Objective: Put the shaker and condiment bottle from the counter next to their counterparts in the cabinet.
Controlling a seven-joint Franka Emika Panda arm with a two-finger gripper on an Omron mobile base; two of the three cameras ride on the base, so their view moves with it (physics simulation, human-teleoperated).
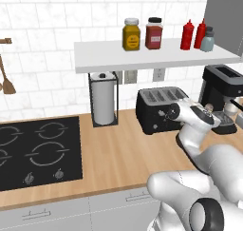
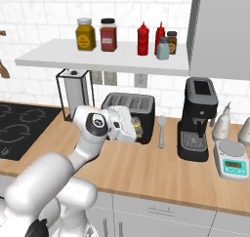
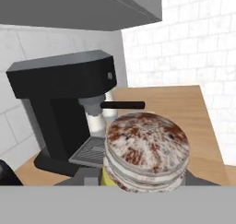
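While the arm reaches low across the counter (image 1: 123, 158), its gripper (image 2: 135, 128) sits just in front of the black toaster (image 2: 128, 104), with its fingers pressed in against the shaker (image 3: 145, 156). In the hand view that shaker shows close up — a mottled pale grey top above a sliver of yellow-green body at the lower edge — and in the right base view a small yellowish shape shows at the gripper's tip, against the toaster's front face. Whether the shaker stands on the wood or is lifted off it, I cannot tell.

Up on the cabinet (image 1: 156, 58) (the long white shelf board against the tiled wall) two red squeeze bottles stand side by side near the dark grey end panel: the condiment bottle (image 2: 143, 39) on the left and its twin (image 2: 159, 35) just beside it. The pale grey-blue shaker (image 2: 163, 49) with a dark cap stands in front of the twin, touching or nearly so. Further left on the same board are a yellow jar (image 2: 85, 34) and a red-filled jar with black lid (image 2: 108, 35), close together.

Beyond the shaker in the hand view is the black coffee machine (image 3: 64, 108), standing on the counter under the grey wall unit. A paper towel holder (image 1: 103, 99) stands beside the cooktop (image 1: 38, 151) — well apart from the gripper.
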